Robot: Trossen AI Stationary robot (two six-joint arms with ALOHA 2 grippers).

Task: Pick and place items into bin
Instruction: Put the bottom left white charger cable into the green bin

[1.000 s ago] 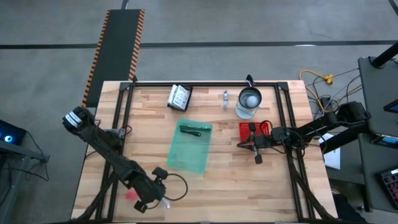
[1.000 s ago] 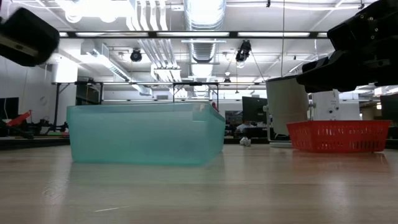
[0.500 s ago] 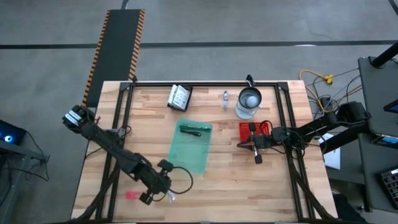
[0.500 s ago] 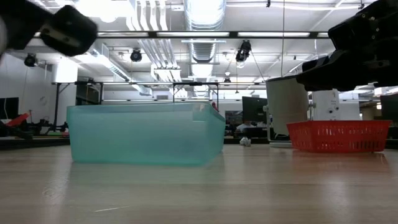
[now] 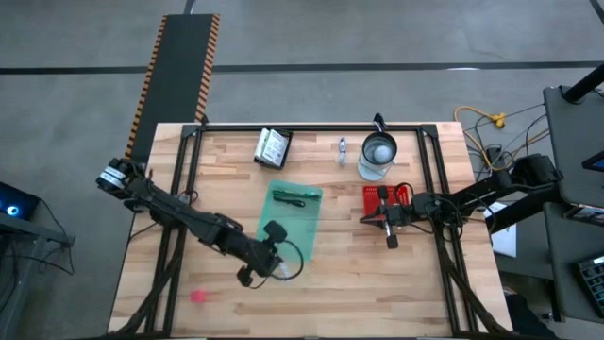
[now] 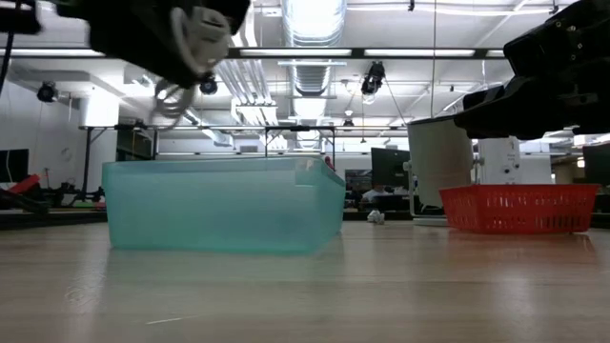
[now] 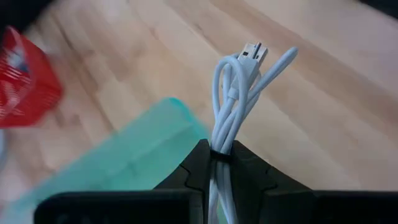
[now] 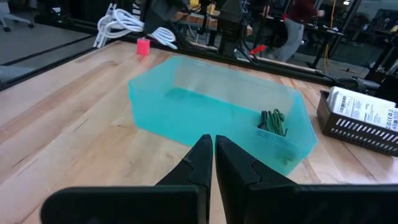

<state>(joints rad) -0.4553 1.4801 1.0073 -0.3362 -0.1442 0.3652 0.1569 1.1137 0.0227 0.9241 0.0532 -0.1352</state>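
Left hand (image 7: 222, 163) is clamped on the white coiled cable (image 7: 239, 102), the loops standing up out of the pinch with the plug end topmost; in the high view that hand (image 5: 267, 267) hangs at about 7 o'clock of the teal bin (image 5: 289, 225), near its corner, cable loops (image 5: 290, 268) trailing beside it; whether it is over the bin's rim yet I cannot tell. Right hand (image 8: 213, 158) waits with its fingers together at the 3 o'clock side of the counter (image 5: 226, 170), beside the red basket (image 5: 385, 199).

Inside the bin lie a bundled green cable and something dark (image 8: 272, 122) at its 12 o'clock end; the pink bit (image 5: 198, 296) sits on the counter at 7 o'clock, well apart from the bin; the white packets (image 5: 273, 146) rest in a dark tray at 12 o'clock.

Risk as I judge it: only a narrow part of the bundle is pinched, so slack loops could catch on the rim; let go too early, part of the cable could drape outside; a low pass could nudge the light bin.
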